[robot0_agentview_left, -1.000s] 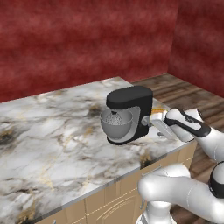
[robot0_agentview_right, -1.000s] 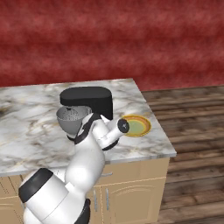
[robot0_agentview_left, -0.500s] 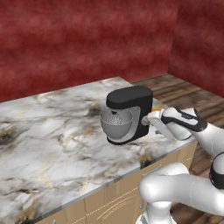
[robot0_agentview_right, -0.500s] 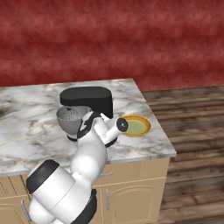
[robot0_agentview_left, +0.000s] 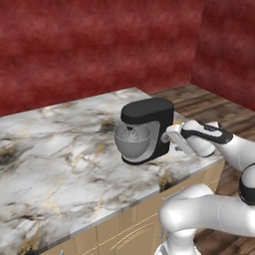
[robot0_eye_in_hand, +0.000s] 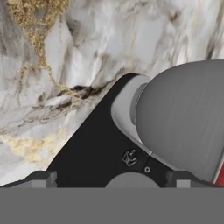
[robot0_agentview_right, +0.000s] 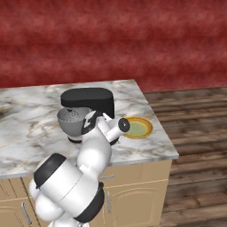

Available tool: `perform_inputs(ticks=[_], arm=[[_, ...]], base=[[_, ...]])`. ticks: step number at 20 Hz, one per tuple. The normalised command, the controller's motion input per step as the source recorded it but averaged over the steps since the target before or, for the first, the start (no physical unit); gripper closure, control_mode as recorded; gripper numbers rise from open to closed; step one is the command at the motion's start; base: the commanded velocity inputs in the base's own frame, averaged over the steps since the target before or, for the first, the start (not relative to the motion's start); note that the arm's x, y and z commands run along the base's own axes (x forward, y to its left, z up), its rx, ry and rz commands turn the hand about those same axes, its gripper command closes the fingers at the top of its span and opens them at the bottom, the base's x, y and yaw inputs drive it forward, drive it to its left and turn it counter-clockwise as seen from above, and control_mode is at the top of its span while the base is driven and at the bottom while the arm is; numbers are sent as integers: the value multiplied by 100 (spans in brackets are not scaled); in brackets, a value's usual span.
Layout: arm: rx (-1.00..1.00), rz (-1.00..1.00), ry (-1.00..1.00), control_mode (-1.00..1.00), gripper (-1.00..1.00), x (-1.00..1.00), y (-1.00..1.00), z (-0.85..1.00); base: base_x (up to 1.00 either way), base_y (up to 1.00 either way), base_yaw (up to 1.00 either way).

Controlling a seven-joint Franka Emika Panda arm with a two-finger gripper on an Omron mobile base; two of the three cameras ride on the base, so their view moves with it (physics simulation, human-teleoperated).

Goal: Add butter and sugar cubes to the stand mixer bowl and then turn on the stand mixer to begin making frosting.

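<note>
Desk: the white-and-gold veined marble desk [robot0_agentview_left: 60, 149] carries everything; the small black stand mixer [robot0_agentview_left: 149, 129] is taken as the landmark.
Bowl: the deep grey brushed-metal stand mixer bowl [robot0_agentview_left: 132, 140] is seated on the left of the mixer, under its head; whitish specks inside it are judged to be sugar cubes, though too small to confirm.
Mixer: its black oval base and column are seen close up in the hand view [robot0_eye_in_hand: 100, 148], beside the bowl's curved wall [robot0_eye_in_hand: 183, 118].
Pincer: the two-finger pincer [robot0_agentview_left: 175, 140] is pressed in at the mixer's right side, closer than half a second ago; whether it is spread cannot be told.
Meaning: the loading is judged done, and the switch is being sought.
Plate: a flat yellow-rimmed plate [robot0_agentview_right: 138, 127] lies right of the mixer.
</note>
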Motion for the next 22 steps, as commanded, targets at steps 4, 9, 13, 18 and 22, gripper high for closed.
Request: perform_inputs(ticks=[4,9,13,18,22], arm=[[1,-2,0,-100,-100,11,0,-6],[0,-1,0,-100,-100,1,0,-11],[0,-1,0,-100,-100,0,0,-13],[0,-1,0,-100,-100,3,0,-6],[1,-1,0,-100,-100,8,0,-4]], base=[[0,0,0],[0,0,0],[0,0,0],[0,0,0],[0,0,0]])
